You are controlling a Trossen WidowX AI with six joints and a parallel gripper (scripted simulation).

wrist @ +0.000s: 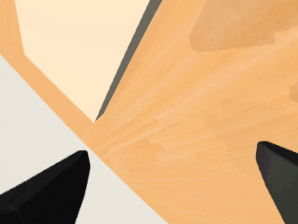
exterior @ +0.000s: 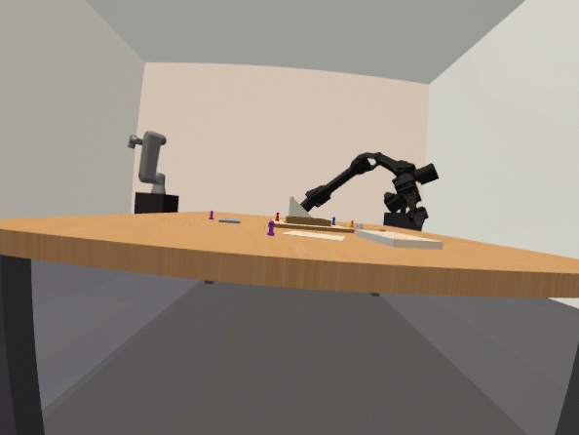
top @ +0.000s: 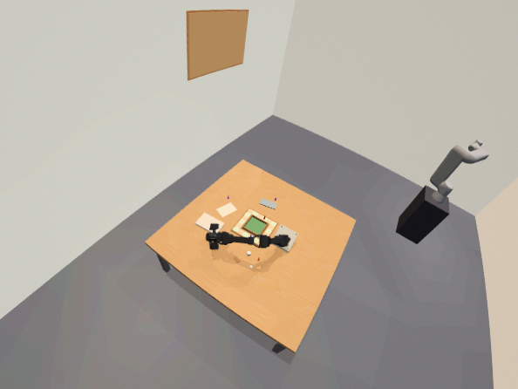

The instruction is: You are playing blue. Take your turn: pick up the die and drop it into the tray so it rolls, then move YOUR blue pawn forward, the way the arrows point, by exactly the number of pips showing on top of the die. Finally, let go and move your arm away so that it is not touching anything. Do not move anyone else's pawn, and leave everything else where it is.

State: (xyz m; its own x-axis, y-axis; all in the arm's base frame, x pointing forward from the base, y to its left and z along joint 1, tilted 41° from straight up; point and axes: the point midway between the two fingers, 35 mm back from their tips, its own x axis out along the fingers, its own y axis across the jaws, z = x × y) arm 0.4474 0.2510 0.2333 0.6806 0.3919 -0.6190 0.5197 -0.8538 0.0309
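Observation:
My gripper [top: 213, 237] [wrist: 172, 155] is open, with nothing between its fingers. It is raised above the table, left of the game board and near the pale box. The game board [top: 239, 235] has a brown-rimmed tray [exterior: 308, 220] with a green floor in its middle. The blue pawn [top: 251, 235] [exterior: 333, 221] stands upright on the board's near side, partly hidden by the arm in the top view. A small white cube, seemingly the die [top: 248, 253], lies on the table off the board. Its pips cannot be read. A red pawn [top: 264, 217] [exterior: 278, 217] stands on the board.
The pale box [top: 209, 221] [exterior: 418, 239] and a cream card [top: 227, 209] [exterior: 314, 236] lie left of the board. Purple pawns [top: 228, 197] [top: 275, 199] and a grey slab [top: 268, 203] are behind it. An orange pawn [top: 258, 259], a brown block [top: 236, 259] and a smaller white piece [top: 251, 266] lie near the die.

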